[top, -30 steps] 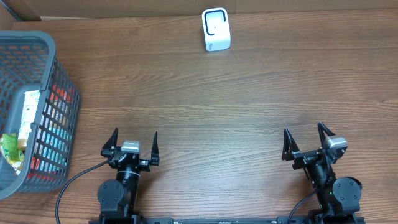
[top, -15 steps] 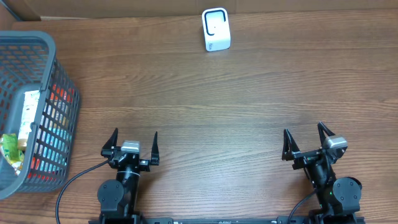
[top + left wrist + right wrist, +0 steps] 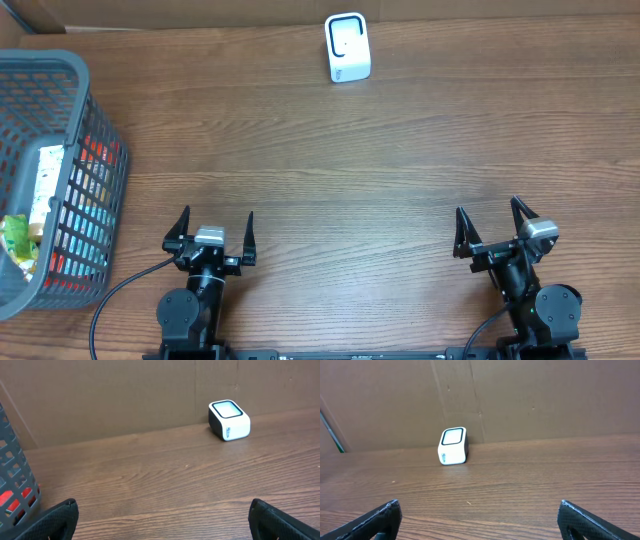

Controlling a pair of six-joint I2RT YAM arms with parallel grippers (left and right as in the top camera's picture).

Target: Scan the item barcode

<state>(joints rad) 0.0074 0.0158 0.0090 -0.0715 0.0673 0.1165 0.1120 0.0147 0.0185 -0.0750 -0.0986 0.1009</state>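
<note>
Nothing has moved since the earlier frames: both arms, the scanner and the basket lie exactly as before.
(a) left claw (image 3: 217, 213): spread wide and holding nothing, parked at the near edge of the surface (image 3: 350, 170) and pointing toward the far side. In my left wrist view its two dark fingers (image 3: 52, 522) show only at the lower corners, with bare wood between them.
(b) right claw (image 3: 487, 206): likewise spread wide and empty, parked at the near edge well to the right of (a). Its fingers (image 3: 375, 520) frame the lower corners of my right wrist view.
(c) cable (image 3: 120, 288): a black lead curving off my left arm's base toward the near left.
(d) scanner (image 3: 347, 47): a small white block with a dark-rimmed window. It stands at the far edge near the middle, just in front of the cardboard wall (image 3: 100, 400) and well apart from both claws, and it lies ahead in both wrist views.
(e) basket (image 3: 45, 62): grey mesh at the far left of the surface, partly cut off by the frame, well apart from the scanner.
(f) items (image 3: 45, 185): several lie inside the basket, among them a pale box and a green packet (image 3: 15, 238). Red and blue packaging shows through the mesh. I cannot tell which one bears the barcode.
</note>
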